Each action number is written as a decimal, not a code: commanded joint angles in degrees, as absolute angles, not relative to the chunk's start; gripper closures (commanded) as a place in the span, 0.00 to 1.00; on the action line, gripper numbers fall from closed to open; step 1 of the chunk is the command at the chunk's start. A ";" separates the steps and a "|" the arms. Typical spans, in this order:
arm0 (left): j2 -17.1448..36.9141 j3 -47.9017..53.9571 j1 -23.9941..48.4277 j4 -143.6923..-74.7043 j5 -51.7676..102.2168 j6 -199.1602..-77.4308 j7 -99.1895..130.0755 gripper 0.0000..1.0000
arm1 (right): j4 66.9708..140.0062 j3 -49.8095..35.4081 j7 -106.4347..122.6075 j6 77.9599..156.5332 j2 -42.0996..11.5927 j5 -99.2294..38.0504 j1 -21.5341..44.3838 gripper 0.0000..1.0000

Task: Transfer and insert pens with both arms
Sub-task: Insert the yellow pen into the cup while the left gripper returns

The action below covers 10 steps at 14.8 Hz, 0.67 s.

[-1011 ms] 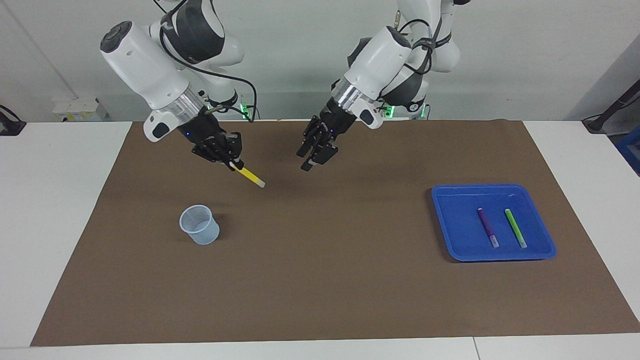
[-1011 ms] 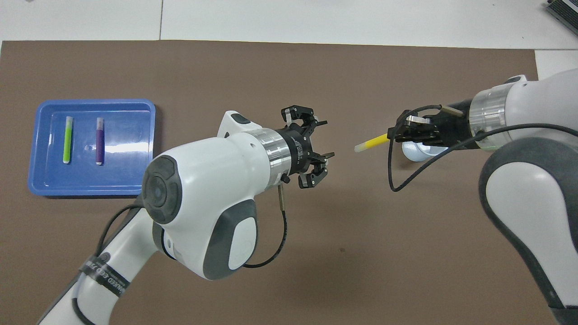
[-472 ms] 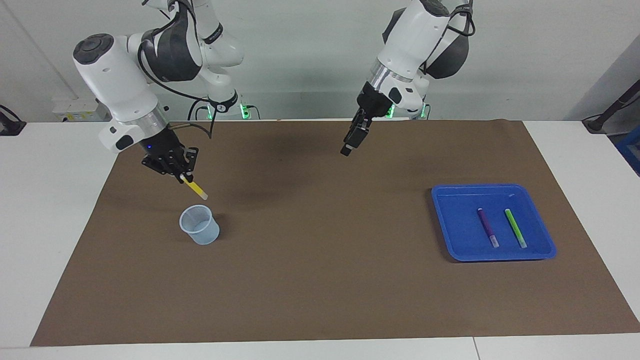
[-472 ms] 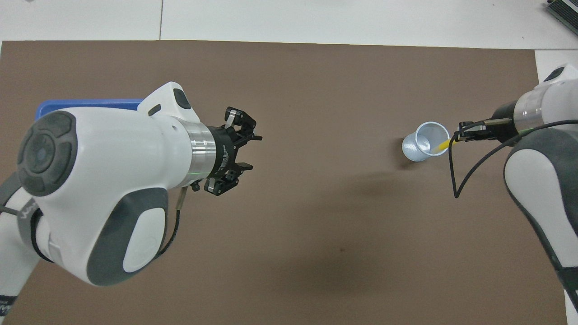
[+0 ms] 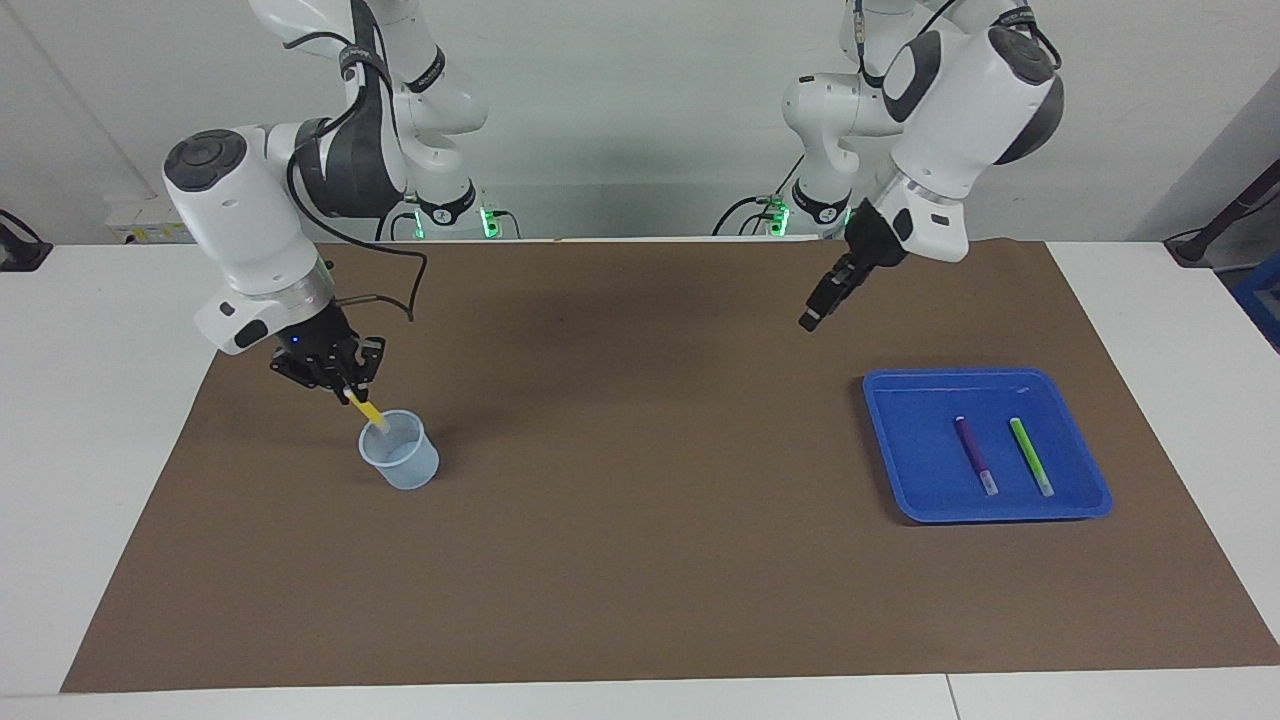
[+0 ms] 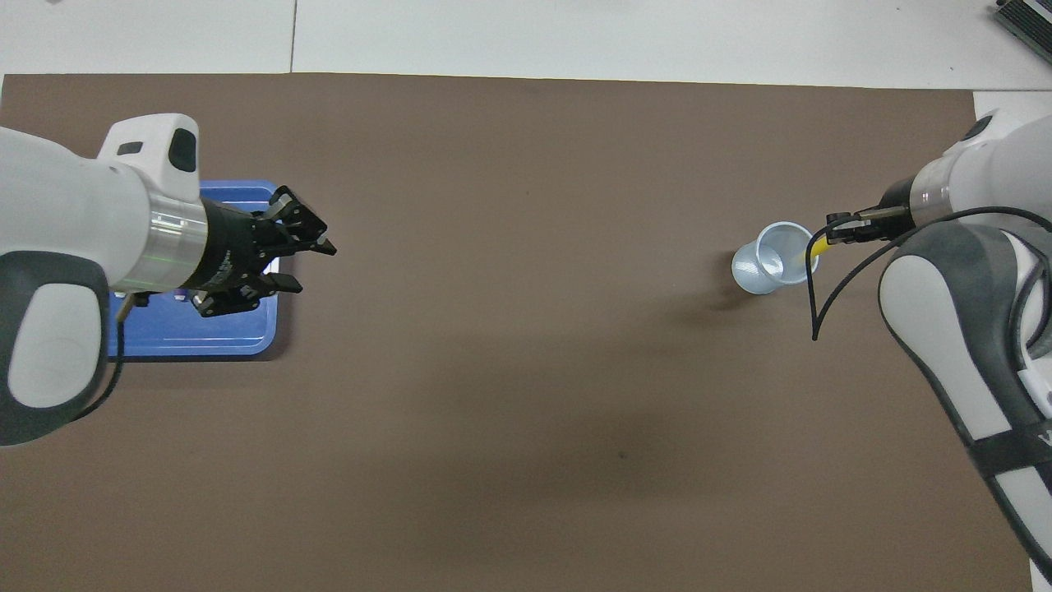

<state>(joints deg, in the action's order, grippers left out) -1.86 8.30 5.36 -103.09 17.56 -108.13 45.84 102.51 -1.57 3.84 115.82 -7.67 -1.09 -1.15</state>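
Observation:
My right gripper [image 5: 345, 383] is shut on the yellow pen [image 5: 366, 410] and holds it tilted, with its lower end in the mouth of a pale translucent cup [image 5: 400, 455]. The overhead view shows the same right gripper [image 6: 832, 237], yellow pen [image 6: 810, 256] and cup [image 6: 771, 265]. The purple pen [image 5: 975, 456] and the green pen [image 5: 1031, 457] lie side by side in a blue tray [image 5: 900, 410]. My left gripper [image 5: 812, 316] is open and empty in the air, over the mat by the tray's edge; it also shows in the overhead view [image 6: 309, 265].
A brown mat [image 5: 640, 560] covers most of the white table [image 5: 100, 400]. In the overhead view my left arm hides most of the tray [image 6: 214, 337] and both pens in it.
My right gripper has lowered the yellow pen until its end is in the cup. My left arm has swung from the table's middle toward the tray, its gripper still open.

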 commanded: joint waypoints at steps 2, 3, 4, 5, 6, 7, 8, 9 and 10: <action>-4.22 8.88 -1.31 -105.20 13.91 -105.12 27.65 0.49 | 102.04 -2.20 5.10 118.21 -9.31 0.09 -1.85 1.00; -4.48 8.88 -1.58 -105.90 9.80 -105.47 21.94 0.50 | 102.04 -2.11 5.10 118.65 -9.84 0.09 -1.85 1.00; -4.48 8.79 -2.02 -106.43 6.28 -106.34 17.53 0.49 | 102.39 -2.11 5.01 119.35 -10.28 0.09 -1.85 1.00; -4.40 8.79 -3.67 -106.26 5.54 -106.96 15.58 0.46 | 102.65 -2.11 5.01 120.31 -10.89 0.00 -1.85 0.87; -4.13 8.88 -5.69 -106.35 5.19 -107.83 15.03 0.46 | 102.66 -2.11 4.75 121.11 -11.77 0.00 -1.85 0.61; -3.70 8.79 -6.84 -106.35 5.01 -108.97 13.20 0.45 | 102.66 -2.11 4.66 121.46 -12.21 0.00 -1.93 0.42; -3.17 8.79 -8.07 -106.35 4.84 -110.29 9.96 0.45 | 102.57 -2.11 4.57 121.46 -12.22 0.00 -1.85 0.13; -1.77 8.79 -8.61 -106.26 3.53 -112.22 6.89 0.45 | 102.31 -2.11 4.57 120.86 -12.30 0.00 -2.02 0.00; -0.54 8.88 -8.61 -106.26 0.30 -114.32 6.42 0.45 | 102.13 -2.11 4.57 120.41 -12.22 0.00 -2.02 0.00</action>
